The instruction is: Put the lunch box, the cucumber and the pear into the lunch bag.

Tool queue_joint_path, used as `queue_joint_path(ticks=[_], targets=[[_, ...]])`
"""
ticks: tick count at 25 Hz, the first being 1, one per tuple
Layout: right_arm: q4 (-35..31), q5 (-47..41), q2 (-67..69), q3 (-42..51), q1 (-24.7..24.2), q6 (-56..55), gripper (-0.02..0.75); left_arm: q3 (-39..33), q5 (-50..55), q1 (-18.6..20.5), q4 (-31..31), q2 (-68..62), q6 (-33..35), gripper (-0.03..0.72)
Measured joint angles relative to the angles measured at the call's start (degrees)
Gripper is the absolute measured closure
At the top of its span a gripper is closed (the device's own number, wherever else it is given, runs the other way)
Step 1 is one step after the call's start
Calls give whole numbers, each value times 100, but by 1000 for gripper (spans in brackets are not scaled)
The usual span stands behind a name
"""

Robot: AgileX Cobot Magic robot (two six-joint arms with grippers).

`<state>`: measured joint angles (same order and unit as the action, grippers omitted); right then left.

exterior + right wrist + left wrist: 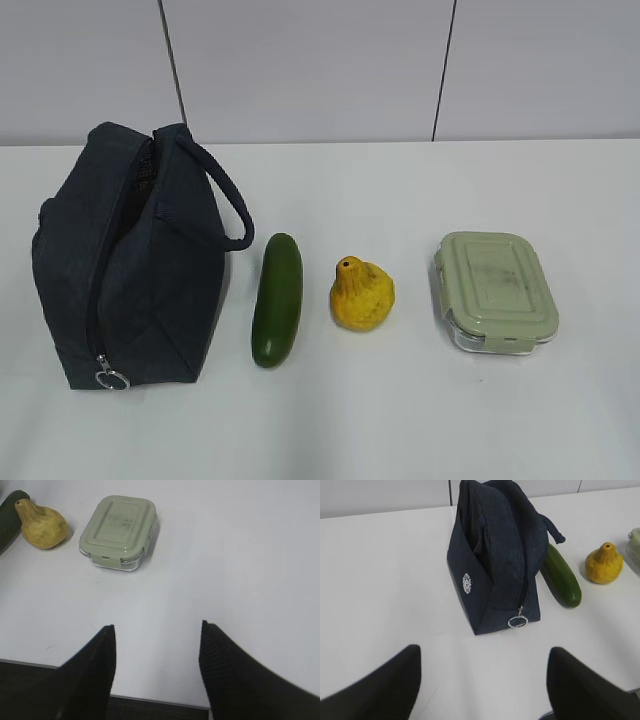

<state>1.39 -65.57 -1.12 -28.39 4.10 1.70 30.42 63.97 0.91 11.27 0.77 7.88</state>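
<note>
The dark navy lunch bag (130, 260) stands at the left of the white table, its zipper open with the silver ring pull (112, 379) at the front; it also shows in the left wrist view (495, 555). The green cucumber (277, 298) lies just right of it, then the yellow pear (363, 293), then the lunch box (494, 290) with its sage-green lid. My left gripper (482, 652) is open and empty, short of the bag. My right gripper (156, 630) is open and empty, short of the lunch box (119, 531). Neither gripper shows in the exterior view.
A grey panelled wall (320, 70) runs behind the table. The table's front edge (150, 699) lies under my right gripper. The pear (42, 525) and cucumber tip (9, 510) sit left of the lunch box in the right wrist view.
</note>
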Motion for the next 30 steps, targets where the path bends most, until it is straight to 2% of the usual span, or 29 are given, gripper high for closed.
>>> queue_joint_path(ticks=[19,30], targets=[[0,0,15,-10,0,-10,314,0,0,0,0,0,0,222],[46,326,1502,-681,0,-395,314,0,0,0,0,0,0,222]])
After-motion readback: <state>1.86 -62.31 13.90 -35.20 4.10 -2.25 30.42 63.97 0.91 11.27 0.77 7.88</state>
